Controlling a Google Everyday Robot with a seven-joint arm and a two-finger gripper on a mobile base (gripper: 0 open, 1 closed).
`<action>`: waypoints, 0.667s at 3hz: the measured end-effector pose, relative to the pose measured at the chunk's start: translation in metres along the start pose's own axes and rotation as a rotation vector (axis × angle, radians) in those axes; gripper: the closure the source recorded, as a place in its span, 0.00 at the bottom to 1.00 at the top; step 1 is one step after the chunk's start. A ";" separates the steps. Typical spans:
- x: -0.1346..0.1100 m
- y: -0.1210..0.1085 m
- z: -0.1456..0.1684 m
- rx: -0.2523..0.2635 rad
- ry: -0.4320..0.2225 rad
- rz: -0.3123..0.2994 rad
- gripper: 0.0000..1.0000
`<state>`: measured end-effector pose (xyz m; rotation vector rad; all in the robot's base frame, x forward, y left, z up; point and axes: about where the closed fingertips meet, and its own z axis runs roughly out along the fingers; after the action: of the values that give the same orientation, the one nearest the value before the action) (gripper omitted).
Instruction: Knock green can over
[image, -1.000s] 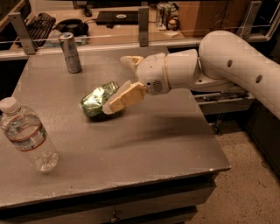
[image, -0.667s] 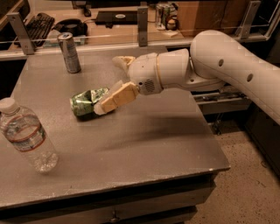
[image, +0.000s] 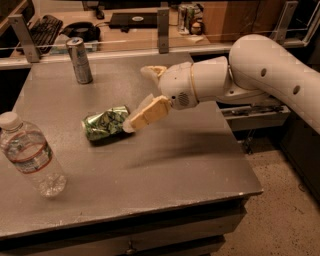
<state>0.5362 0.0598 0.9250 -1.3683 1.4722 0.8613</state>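
Note:
The green can (image: 105, 124), dented with pale swirls, lies on its side on the grey table (image: 165, 170), left of centre. My gripper (image: 137, 100) is at the end of the white arm (image: 260, 75) that reaches in from the right. It is open. Its near tan finger (image: 147, 112) points down-left, with its tip at the can's right end. The far finger (image: 152, 71) sticks out behind, apart from the can. Nothing is held between them.
A tall slim silver-grey can (image: 80, 60) stands upright at the table's back left. A clear plastic water bottle (image: 32, 157) stands at the front left. A glass rail with metal posts (image: 162, 30) runs behind the table, with a desk and a keyboard (image: 42, 25) beyond it.
The can lay on its side throughout. The gripper pushed it leftward, then drew back to the right; the can now rests a little nearer the front.

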 end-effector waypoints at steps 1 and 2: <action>0.031 -0.036 -0.049 0.029 0.076 -0.110 0.00; 0.059 -0.060 -0.085 0.002 0.092 -0.209 0.00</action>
<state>0.5837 -0.0474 0.9036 -1.5470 1.3688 0.6712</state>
